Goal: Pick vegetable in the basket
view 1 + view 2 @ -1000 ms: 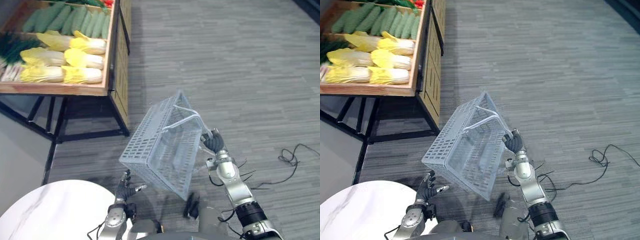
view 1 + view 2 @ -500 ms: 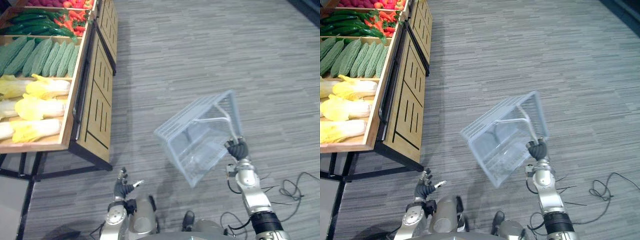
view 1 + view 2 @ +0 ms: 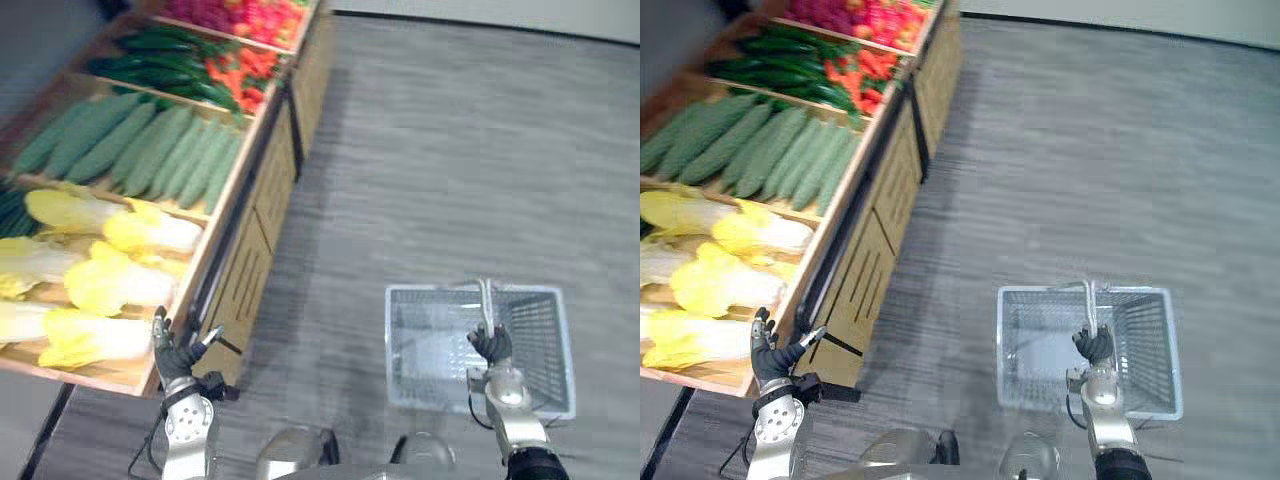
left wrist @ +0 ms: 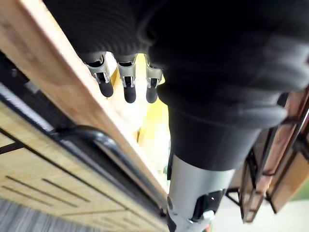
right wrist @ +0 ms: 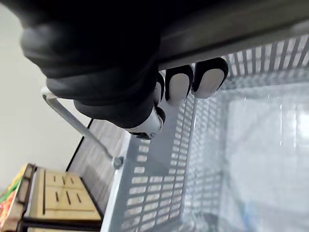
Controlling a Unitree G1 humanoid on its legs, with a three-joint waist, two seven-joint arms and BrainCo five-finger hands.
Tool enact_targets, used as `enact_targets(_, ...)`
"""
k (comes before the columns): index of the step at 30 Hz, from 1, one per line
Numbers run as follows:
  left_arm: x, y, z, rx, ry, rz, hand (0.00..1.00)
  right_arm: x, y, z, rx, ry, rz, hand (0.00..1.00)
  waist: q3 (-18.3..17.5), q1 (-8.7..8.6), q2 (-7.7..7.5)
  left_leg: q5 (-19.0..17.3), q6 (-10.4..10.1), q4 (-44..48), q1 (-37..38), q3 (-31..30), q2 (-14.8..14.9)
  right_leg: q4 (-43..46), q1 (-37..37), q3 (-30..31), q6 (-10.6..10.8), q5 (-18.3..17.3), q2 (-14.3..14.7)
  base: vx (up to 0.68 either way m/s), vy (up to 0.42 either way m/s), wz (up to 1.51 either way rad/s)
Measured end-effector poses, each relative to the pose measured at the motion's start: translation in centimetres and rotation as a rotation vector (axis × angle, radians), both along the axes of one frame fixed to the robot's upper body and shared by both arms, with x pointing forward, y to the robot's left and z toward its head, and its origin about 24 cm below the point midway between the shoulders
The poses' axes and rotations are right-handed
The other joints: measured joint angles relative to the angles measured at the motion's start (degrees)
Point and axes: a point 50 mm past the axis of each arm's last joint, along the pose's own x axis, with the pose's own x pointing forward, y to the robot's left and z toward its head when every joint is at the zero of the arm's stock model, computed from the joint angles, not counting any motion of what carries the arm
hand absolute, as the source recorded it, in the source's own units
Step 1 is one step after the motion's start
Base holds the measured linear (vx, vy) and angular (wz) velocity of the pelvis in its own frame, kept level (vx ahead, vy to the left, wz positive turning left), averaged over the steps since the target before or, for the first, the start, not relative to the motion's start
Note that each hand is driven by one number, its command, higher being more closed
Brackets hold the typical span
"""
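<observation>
Here the wooden stand (image 3: 262,235) slopes its produce toward the robot, and everything else can be placed from it. The pale yellow cabbages (image 3: 120,285) lie in the stand's nearest compartment, the ridged light green gourds (image 3: 160,150) in the one behind, then the dark green cucumbers (image 3: 165,60) and, beside those, the red and orange peppers (image 3: 240,75). All the vegetables rest in the stand. The left hand (image 3: 172,355) is raised at the stand's near front corner, just beside the cabbages, with its fingers straight and spread and the thumb apart, holding nothing. In the left wrist view its fingers (image 4: 126,84) reach across the stand's wooden rim (image 4: 58,82) with a yellow cabbage leaf (image 4: 154,130) showing past them, but whether they touch the leaf I cannot tell. A black rail (image 4: 96,137) runs along the stand's front below that rim. The light grey slatted basket (image 3: 545,330) hangs level over the grey floor (image 3: 450,150), well apart from the stand on its aisle side. The right hand (image 3: 491,346) carries it by the handle (image 3: 487,300). In the right wrist view the fingers (image 5: 208,79) are curled tight round that bar (image 5: 251,26), with the basket's perforated walls below.
</observation>
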Motion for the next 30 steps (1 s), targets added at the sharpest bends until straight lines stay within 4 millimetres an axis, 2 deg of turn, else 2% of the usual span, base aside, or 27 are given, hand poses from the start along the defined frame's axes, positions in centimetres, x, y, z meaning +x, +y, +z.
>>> enact_targets(1,0.3,-0.3,0.1,0.000,-0.006,-0.010,0.00,-0.2,-0.1,0.0,0.007,-0.010,-0.012,1.00,-0.01,-0.84,0.11,-0.96,-2.01,0.69,0.68,-3.61,0.44,-8.56,-1.87,6.73,2.16,2.40,2.39,0.57,-0.269,1.92)
enact_targets(2,0.4,-0.5,0.1,0.001,-0.007,-0.023,0.00,-0.3,-0.2,0.1,0.015,-0.019,-0.024,1.00,-0.07,-1.41,-0.04,-1.86,-3.76,1.31,0.97,-5.22,0.52,-13.13,-1.97,9.66,3.15,4.69,3.06,0.50,-0.264,1.98)
enact_targets(3,0.6,-0.5,0.2,0.022,-0.005,-0.039,0.00,-0.8,-0.3,-0.1,0.026,-0.029,-0.047,1.00,-0.42,-1.26,-1.43,-4.02,-7.32,2.93,1.59,-7.73,-0.13,-21.58,-1.41,13.48,4.27,11.87,2.73,0.41,-0.305,1.59)
enact_targets(4,0.5,-0.4,0.2,0.039,0.005,-0.057,0.00,-1.1,-0.2,-0.3,0.036,-0.023,-0.055,1.00,-0.88,-1.21,-2.71,-5.07,-8.88,3.87,2.11,-8.54,-0.61,-21.57,-1.62,14.75,2.98,17.91,1.98,0.48,-0.358,1.72)
enact_targets(5,0.6,-1.7,-0.7,0.006,0.037,-0.090,0.00,-1.3,-0.8,-0.4,0.027,-0.009,-0.062,1.00,-1.45,-0.87,0.07,-5.57,-10.32,5.80,1.77,-10.22,2.28,-17.40,-1.16,10.90,1.05,16.01,2.86,0.55,-0.422,1.45)
enact_targets(6,0.2,-2.3,-0.8,-0.008,0.036,-0.095,0.00,-1.1,-0.7,0.0,0.033,-0.030,-0.059,1.00,-2.50,-0.36,1.69,-3.92,-13.00,8.62,-0.07,-10.13,4.36,-17.99,0.52,6.97,0.00,14.35,2.81,0.43,-0.315,1.39)
enact_targets(7,0.4,-2.6,-0.6,-0.017,0.022,-0.096,0.00,-1.2,-0.6,0.1,0.037,-0.036,-0.057,1.00,-2.46,-0.18,1.84,-2.72,-13.79,10.81,-1.29,-9.05,5.04,-18.98,2.03,5.15,-0.82,13.30,2.77,0.41,-0.336,1.37)
enact_targets(8,0.7,-3.0,-0.2,-0.035,-0.002,-0.093,0.00,-1.4,-0.3,-0.1,0.049,-0.036,-0.059,1.00,-2.43,0.47,2.33,0.11,-14.69,17.22,-4.13,-4.73,7.21,-21.18,5.25,1.91,-1.51,12.86,3.23,0.36,-0.303,1.45)
enact_targets(9,0.7,-3.2,0.1,-0.037,-0.019,-0.101,0.00,-1.7,0.2,-0.5,0.078,-0.029,-0.069,1.00,-2.05,1.05,1.61,2.19,-14.50,24.79,-8.28,1.00,10.94,-23.96,9.68,-0.49,-2.29,12.64,3.37,0.32,-0.273,1.33)
enact_targets(10,0.7,-3.2,0.2,-0.037,-0.022,-0.109,0.00,-2.0,0.3,-0.7,0.089,-0.022,-0.076,1.00,-1.93,1.84,1.20,1.61,-14.14,26.67,-9.15,4.77,12.56,-25.42,11.77,-1.68,-2.36,12.67,3.40,0.27,-0.228,1.20)
enact_targets(11,0.8,-3.1,0.5,-0.032,-0.036,-0.112,0.00,-2.5,0.4,-1.1,0.102,-0.010,-0.087,1.00,-1.86,2.32,0.32,0.63,-12.52,27.86,-10.42,11.26,14.79,-28.29,15.07,-4.48,-2.58,12.81,3.17,0.22,-0.184,1.06)
enact_targets(12,0.8,-3.1,0.7,-0.027,-0.044,-0.113,0.00,-2.8,0.0,-1.3,0.109,-0.009,-0.110,1.00,-1.79,2.09,-0.13,-0.11,-11.30,26.33,-12.17,16.62,15.75,-30.13,17.09,-7.12,-2.57,12.81,2.60,0.21,-0.156,1.05)
enact_targets(14,1.0,-3.1,1.1,-0.022,-0.067,-0.115,0.00,-3.1,-0.9,-1.5,0.114,-0.011,-0.168,1.00,-1.74,1.87,-0.22,-0.09,-10.90,20.99,-13.90,23.70,16.30,-31.47,17.96,-10.36,-2.45,12.73,1.83,0.16,-0.039,0.93)
enact_targets(15,1.5,-3.3,1.6,-0.019,-0.092,-0.128,0.00,-3.9,-1.8,-1.9,0.112,0.010,-0.224,1.00,-1.75,1.44,-0.21,1.46,-10.36,14.40,-14.02,32.38,16.90,-31.95,18.63,-13.68,-1.42,12.04,0.91,0.12,0.011,1.00)
enact_targets(16,1.7,-3.5,1.9,-0.018,-0.105,-0.135,0.00,-4.3,-2.2,-2.1,0.112,0.020,-0.246,1.00,-1.81,0.96,0.02,4.08,-9.28,12.03,-13.98,35.43,17.15,-31.93,19.04,-15.01,-0.85,11.57,0.77,0.13,0.062,1.28)
enact_targets(17,1.9,-3.5,2.4,-0.005,-0.129,-0.146,0.00,-5.0,-2.5,-2.7,0.122,0.044,-0.282,1.00,-1.84,-0.27,-0.20,4.77,-7.63,9.00,-13.54,38.02,16.23,-31.51,19.97,-17.39,0.24,10.10,0.20,0.14,0.149,1.13)
enact_targets(18,2.3,-3.2,2.8,0.026,-0.141,-0.160,0.00,-5.4,-2.4,-3.2,0.137,0.067,-0.297,1.00,-1.62,-0.40,-1.07,4.60,-7.36,6.28,-12.99,36.68,13.84,-30.44,20.12,-18.69,0.92,9.37,-1.21,0.16,0.183,0.97)
enact_targets(20,2.4,-2.7,3.2,0.069,-0.145,-0.174,0.00,-5.4,-1.9,-3.5,0.159,0.076,-0.302,1.00,-1.06,-0.32,-2.81,4.51,-7.16,4.50,-12.43,35.78,11.79,-29.30,20.37,-19.88,1.81,8.76,-2.77,0.10,0.151,0.50)
enact_targets(22,2.3,-2.9,3.1,0.081,-0.135,-0.191,0.00,-6.0,-2.1,-4.1,0.177,0.108,-0.321,1.00,-0.93,-0.93,-3.99,3.79,-6.05,2.01,-10.49,33.22,8.19,-21.56,20.24,-22.06,4.41,6.95,-7.18,0.15,0.194,0.67)
enact_targets(24,2.3,-3.4,3.0,0.078,-0.131,-0.221,0.00,-6.4,-2.6,-4.2,0.181,0.109,-0.359,1.00,-0.86,-1.67,-4.12,3.28,-5.30,0.79,-8.73,31.35,5.84,-10.88,18.44,-22.03,4.63,5.96,-11.52,0.16,0.215,0.71)
enact_targets(25,2.4,-3.8,3.0,0.087,-0.127,-0.258,0.00,-6.3,-3.3,-3.9,0.176,0.094,-0.381,1.00,-0.85,-2.42,-4.46,2.40,-4.56,-0.53,-7.00,29.99,3.79,2.14,13.04,-17.18,1.60,7.32,-15.84,0.13,0.160,0.57)
enact_targets(26,2.5,-3.8,3.1,0.100,-0.124,-0.277,0.00,-6.0,-3.3,-3.8,0.179,0.087,-0.379,1.00,-0.78,-2.81,-4.61,2.15,-4.45,-0.64,-6.50,29.50,3.42,6.00,10.67,-13.47,0.50,7.00,-16.21,0.15,0.139,0.57)
enact_targets(27,2.7,-3.5,3.3,0.139,-0.120,-0.304,0.00,-5.7,-3.1,-3.9,0.189,0.084,-0.372,1.00,-0.74,-3.76,-4.74,1.88,-4.43,-0.92,-5.84,27.93,3.26,9.25,7.29,-6.56,1.41,4.93,-14.01,0.14,0.056,0.61)
enact_targets(28,2.8,-3.5,3.4,0.169,-0.116,-0.334,0.00,-5.5,-2.7,-4.0,0.199,0.084,-0.356,1.00,-0.71,-4.57,-4.81,2.13,-4.67,-1.92,-4.64,26.99,3.21,8.45,5.08,-2.07,2.04,3.16,-11.28,0.16,0.037,0.59)
enact_targets(29,2.9,-3.4,3.4,0.183,-0.111,-0.346,0.00,-5.5,-2.5,-4.0,0.204,0.087,-0.347,1.00,-0.70,-4.68,-4.79,2.23,-4.81,-2.52,-3.87,26.74,3.22,6.84,4.25,-0.46,2.40,2.38,-9.89,0.18,0.019,0.40)
enact_targets(30,3.1,-3.5,3.4,0.198,-0.104,-0.361,0.00,-5.4,-2.2,-4.2,0.213,0.094,-0.327,1.00,-0.72,-4.75,-4.76,2.40,-5.10,-3.35,-2.60,26.20,3.19,2.01,3.04,1.73,2.25,1.96,-7.16,0.14,-0.001,0.23)
